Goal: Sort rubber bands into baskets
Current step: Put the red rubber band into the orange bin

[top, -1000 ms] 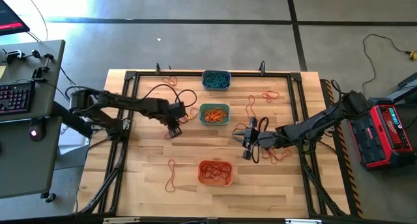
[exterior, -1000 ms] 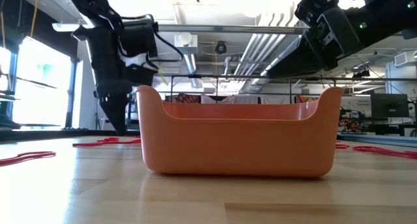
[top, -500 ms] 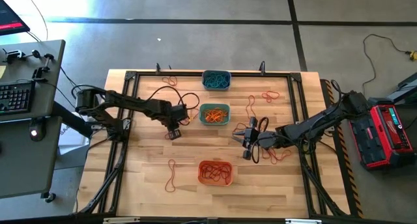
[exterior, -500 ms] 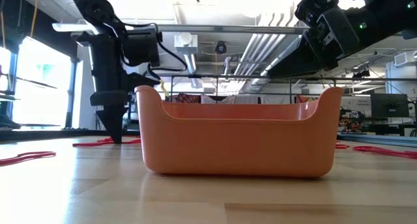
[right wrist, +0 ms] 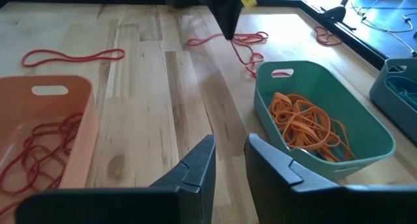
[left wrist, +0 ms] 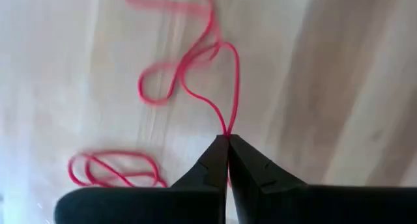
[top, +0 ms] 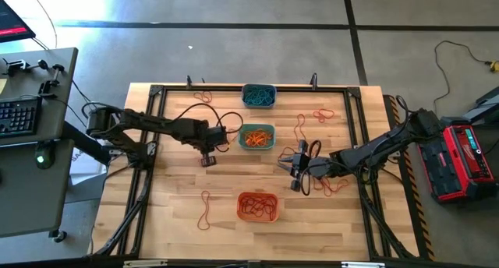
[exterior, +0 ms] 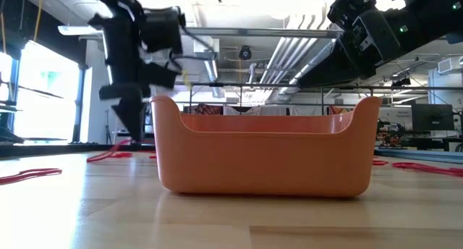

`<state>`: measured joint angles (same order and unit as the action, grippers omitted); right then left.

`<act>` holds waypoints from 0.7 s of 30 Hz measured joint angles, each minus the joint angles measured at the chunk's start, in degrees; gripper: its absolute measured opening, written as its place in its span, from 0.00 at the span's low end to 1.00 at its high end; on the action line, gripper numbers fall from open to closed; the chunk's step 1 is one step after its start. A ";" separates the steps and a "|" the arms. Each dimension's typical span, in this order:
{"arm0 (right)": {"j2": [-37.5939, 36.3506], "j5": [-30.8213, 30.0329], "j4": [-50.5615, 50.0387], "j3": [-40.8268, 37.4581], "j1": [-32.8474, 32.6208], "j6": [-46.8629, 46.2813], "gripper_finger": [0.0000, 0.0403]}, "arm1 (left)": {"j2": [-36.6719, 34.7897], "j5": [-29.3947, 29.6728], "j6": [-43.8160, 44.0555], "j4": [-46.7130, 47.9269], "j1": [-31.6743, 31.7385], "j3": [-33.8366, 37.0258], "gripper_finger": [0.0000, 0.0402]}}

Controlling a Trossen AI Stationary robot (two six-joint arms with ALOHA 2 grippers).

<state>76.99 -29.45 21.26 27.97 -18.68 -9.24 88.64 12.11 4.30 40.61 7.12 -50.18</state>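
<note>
The left gripper (left wrist: 227, 140) is pinched tight on a red rubber band (left wrist: 195, 68). The band hangs from the fingertips in a long loop, likely so it can be carried to a basket. Seen from above, this gripper (top: 208, 158) sits at about 9 o'clock from the teal-green basket (top: 256, 136), which holds orange bands. The orange basket (top: 257, 206), at 6 o'clock from the teal one, holds red bands, so the red band probably belongs there. The grey-blue basket (top: 258, 96) is at 12 o'clock. The right gripper (right wrist: 228, 155) waits at about 4 o'clock from the teal basket, fingers a little apart, holding nothing. From above, the thin band in the left gripper is too small to see.
</note>
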 joint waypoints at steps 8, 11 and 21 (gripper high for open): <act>0.00 0.06 -0.31 0.00 0.00 -0.37 0.18 | -1.35 2.55 -0.27 2.04 -6.89 -9.03 0.00; 0.00 0.06 -0.86 0.00 0.00 -0.37 0.18 | -1.40 7.76 -0.99 2.50 -10.33 -11.78 0.00; 0.00 0.09 -1.19 0.00 0.00 -0.37 0.18 | -1.40 9.74 0.01 -6.85 -20.15 -16.59 0.00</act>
<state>76.99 -29.36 20.07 27.97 -18.68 -9.61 87.24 21.85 4.31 33.76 -13.03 -66.77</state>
